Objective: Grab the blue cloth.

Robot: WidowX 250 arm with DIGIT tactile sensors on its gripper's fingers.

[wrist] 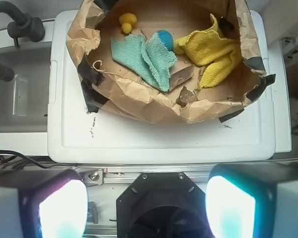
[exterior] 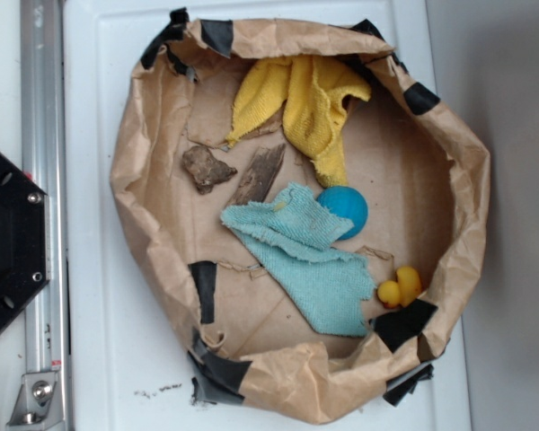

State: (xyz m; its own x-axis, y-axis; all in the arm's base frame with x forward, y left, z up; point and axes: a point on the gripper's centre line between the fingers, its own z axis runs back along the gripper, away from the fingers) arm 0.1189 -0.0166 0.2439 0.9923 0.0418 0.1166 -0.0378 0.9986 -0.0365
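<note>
Blue cloth is lying crumpled on the floor of a brown paper nest, roughly centre, running toward the rim on the duck side. Same cloth in the wrist view, sitting left of centre inside the paper. One folded edge is overlapping the blue ball, touching it; the ball is peeking out from behind the cloth in the wrist view too.

Yellow cloth is bunched against the paper wall, one tail hanging down to just beside the ball; seen from the wrist it is filling the right part of the nest. Small yellow rubber duck is sitting against the paper wall, just beside the far corner of the blue cloth, apart from the ball. Two bits of bark: a chunky one and a flat strip, side by side, the strip nearly touching the blue cloth's upper edge.

Paper nest is patched with black tape and sitting on a white tray.

Gripper is showing only in the wrist view, fingers spread wide apart, nothing between them, hanging well back from the nest, over the edge of the tray and the black base
</note>
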